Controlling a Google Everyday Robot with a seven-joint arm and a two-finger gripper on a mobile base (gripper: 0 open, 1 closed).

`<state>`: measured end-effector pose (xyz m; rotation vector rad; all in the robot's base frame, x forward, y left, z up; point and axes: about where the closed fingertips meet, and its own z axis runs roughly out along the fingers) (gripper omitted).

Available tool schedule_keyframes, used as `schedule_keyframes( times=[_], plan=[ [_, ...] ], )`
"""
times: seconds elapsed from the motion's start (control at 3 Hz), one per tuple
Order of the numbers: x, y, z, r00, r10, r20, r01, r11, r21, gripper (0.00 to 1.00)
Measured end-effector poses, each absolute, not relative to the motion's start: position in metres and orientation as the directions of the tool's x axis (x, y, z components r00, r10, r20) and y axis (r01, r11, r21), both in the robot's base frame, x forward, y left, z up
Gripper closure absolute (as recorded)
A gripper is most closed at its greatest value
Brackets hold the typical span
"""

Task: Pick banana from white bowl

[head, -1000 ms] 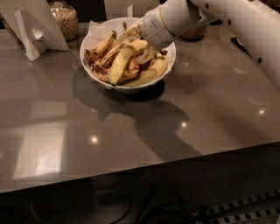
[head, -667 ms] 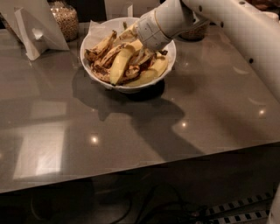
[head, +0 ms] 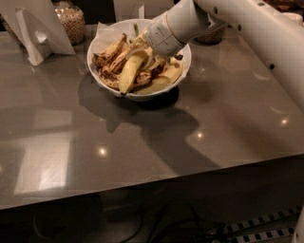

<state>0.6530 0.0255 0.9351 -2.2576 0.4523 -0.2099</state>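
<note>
The white bowl, lined with white paper, stands at the back middle of the grey table. The banana, long and bright yellow, lies slanted in the bowl's middle, its lower end resting on the front rim. A paler yellow banana lies to its right, and small brown-spotted bananas lie on the left. My gripper reaches in from the upper right on the white arm and sits low in the bowl at the banana's upper end. The wrist hides the bowl's back right part.
A glass jar of grains and a folded white paper stand are at the back left. A white card stands behind the bowl. A dark dish sits behind the arm. The table's front edge runs below.
The arm has shifted slightly left and farther over the bowl. The bananas and the bowl have barely moved.
</note>
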Motion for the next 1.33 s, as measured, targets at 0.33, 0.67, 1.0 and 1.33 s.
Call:
schedule_keyframes(
  times=[0.33,0.67,1.0,1.33],
  plan=[
    [0.646,0.014,0.949,0.913,-0.408,0.029,-0.251,-0.616,-0.747,1.0],
    [0.638,-0.001,0.97,0.898,-0.435,0.069,-0.245,-0.625,-0.741,1.0],
    [0.628,-0.024,0.986,0.871,-0.486,0.073,-0.283,-0.617,-0.734,1.0],
    [0.609,-0.054,0.997,0.833,-0.553,-0.004,-0.372,-0.556,-0.743,1.0]
  ],
)
